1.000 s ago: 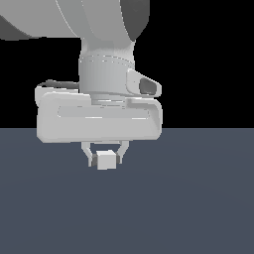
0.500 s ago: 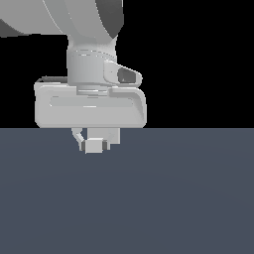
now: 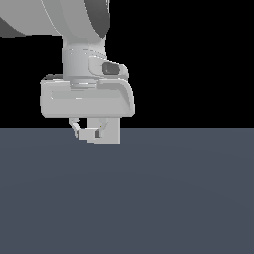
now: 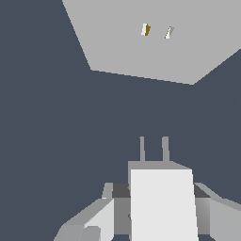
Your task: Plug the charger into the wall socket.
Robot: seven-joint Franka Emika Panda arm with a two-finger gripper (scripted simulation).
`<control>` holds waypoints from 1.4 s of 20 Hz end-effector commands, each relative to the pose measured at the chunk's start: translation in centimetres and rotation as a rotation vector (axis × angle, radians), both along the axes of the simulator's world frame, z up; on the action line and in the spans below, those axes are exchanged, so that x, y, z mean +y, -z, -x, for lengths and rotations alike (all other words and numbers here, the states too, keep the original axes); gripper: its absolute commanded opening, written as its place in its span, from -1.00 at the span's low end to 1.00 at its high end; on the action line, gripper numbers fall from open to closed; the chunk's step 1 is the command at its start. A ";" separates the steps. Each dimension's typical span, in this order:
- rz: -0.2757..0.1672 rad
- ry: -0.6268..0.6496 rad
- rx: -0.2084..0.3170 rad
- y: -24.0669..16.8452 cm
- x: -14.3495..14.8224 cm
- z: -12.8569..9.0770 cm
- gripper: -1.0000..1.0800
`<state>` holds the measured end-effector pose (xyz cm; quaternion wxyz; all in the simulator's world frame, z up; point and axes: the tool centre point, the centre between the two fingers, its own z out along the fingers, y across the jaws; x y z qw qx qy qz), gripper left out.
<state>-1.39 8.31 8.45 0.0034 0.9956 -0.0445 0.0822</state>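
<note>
My gripper (image 3: 88, 135) is shut on the charger (image 3: 90, 133), a small off-white cube held between the fingers just under the hand. In the wrist view the charger (image 4: 162, 207) fills the space between the fingers (image 4: 94, 221), and its two thin prongs (image 4: 153, 149) point toward the wall socket (image 4: 150, 42). The socket is a flat pale grey plate with two tiny yellowish dots, and a stretch of dark floor separates it from the prongs. In the exterior view a pale square piece (image 3: 111, 131) beside the charger looks like that plate, partly hidden by the hand.
A flat dark grey-blue floor (image 3: 168, 193) lies under everything, with a black background above it. The white arm (image 3: 74, 30) reaches down from the exterior view's upper left.
The hand has shifted toward the exterior view's left and turned about its axis, still gripping the charger. The pale plate has come out from behind the hand.
</note>
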 end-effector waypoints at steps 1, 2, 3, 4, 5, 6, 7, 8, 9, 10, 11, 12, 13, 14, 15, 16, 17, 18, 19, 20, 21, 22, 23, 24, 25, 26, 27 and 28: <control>0.000 0.044 0.000 -0.5 0.3 -0.7 -1.00; 0.001 0.059 0.001 -0.6 0.4 -1.0 -1.00; 0.001 0.073 0.001 -0.8 0.5 -1.2 -1.00; 0.001 0.086 0.001 -0.9 0.5 -1.4 -1.00; 0.001 0.097 0.001 -1.0 0.6 -1.6 -1.00; 0.001 0.108 0.002 -1.1 0.7 -1.8 -1.00; 0.001 0.118 0.002 -1.2 0.7 -2.0 -1.00; 0.001 0.127 0.002 -1.3 0.8 -2.2 -1.00; 0.001 0.134 0.002 -1.4 0.8 -2.3 -1.00; 0.000 0.141 0.002 -1.4 0.8 -2.4 -1.00; 0.000 0.146 0.003 -1.5 0.8 -2.5 -1.00; 0.000 0.150 0.003 -1.5 0.8 -2.6 -1.00; 0.000 0.153 0.003 -1.6 0.8 -2.6 -1.00; 0.000 0.155 0.003 -1.6 0.8 -2.7 -1.00; 0.000 0.156 0.003 -1.6 0.8 -2.7 -1.00; 0.000 0.156 0.003 -1.6 0.8 -2.7 -1.00; 0.000 0.156 0.003 -1.6 0.8 -2.7 -1.00; 0.000 0.156 0.003 -1.6 0.8 -2.7 -1.00; 0.000 0.155 0.003 -1.6 0.9 -2.7 -1.00; 0.000 0.155 0.003 -1.6 0.8 -2.7 -1.00; 0.000 0.155 0.003 -1.6 0.8 -2.7 -1.00; 0.000 0.155 0.003 -1.6 0.8 -2.8 -1.00; 0.000 0.155 0.003 -1.6 0.8 -2.9 -1.00; 0.000 0.155 0.003 -1.6 0.7 -3.1 -1.00; 0.000 0.155 0.003 -1.6 0.7 -3.3 -1.00; 0.000 0.155 0.003 -1.6 0.6 -3.5 -1.00; 0.000 0.155 0.003 -1.5 0.5 -3.8 -1.00; 0.000 0.155 0.003 -1.5 0.4 -4.1 -1.00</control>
